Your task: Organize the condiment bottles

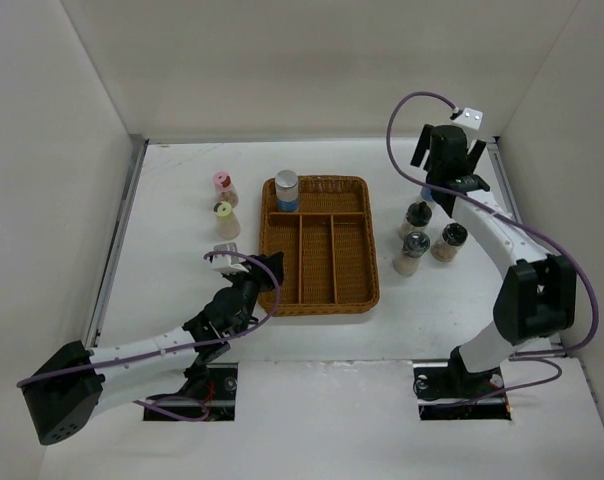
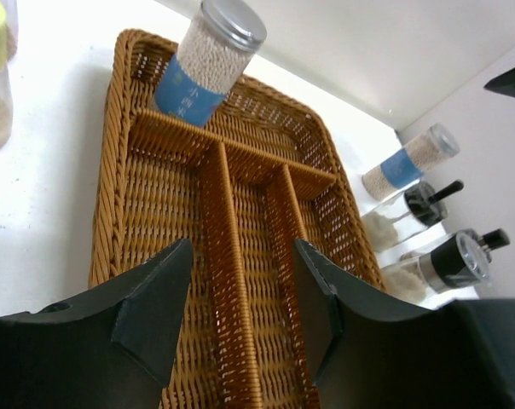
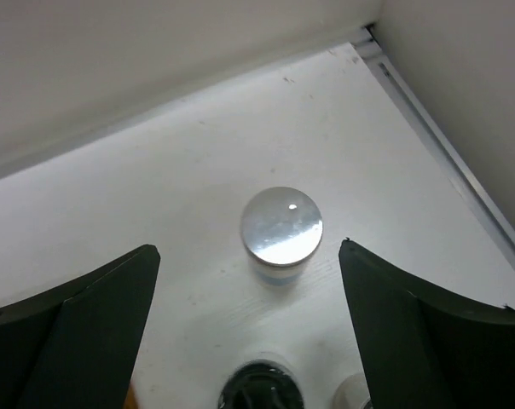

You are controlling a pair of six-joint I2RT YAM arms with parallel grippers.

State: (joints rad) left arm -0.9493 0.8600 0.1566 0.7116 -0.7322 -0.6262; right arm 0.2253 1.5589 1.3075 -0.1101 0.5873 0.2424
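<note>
A grey-capped bottle with a blue label (image 1: 287,190) stands in the far-left compartment of the wicker tray (image 1: 354,290); it also shows in the left wrist view (image 2: 211,60). Pink-capped (image 1: 223,187) and yellow-capped (image 1: 225,220) bottles stand left of the tray. Three beige bottles with black tops (image 1: 414,250) stand right of it. My left gripper (image 2: 240,247) is open and empty over the tray's (image 2: 232,213) near-left part. My right gripper (image 3: 249,249) is open, high above a second grey-capped bottle (image 3: 281,226), which the arm mostly hides in the top view.
White walls close the table on the left, back and right, with a metal rail (image 3: 445,149) along the right wall. In the right wrist view a black-topped bottle (image 3: 262,388) stands just nearer than the grey-capped one. The tray's long compartments hold nothing.
</note>
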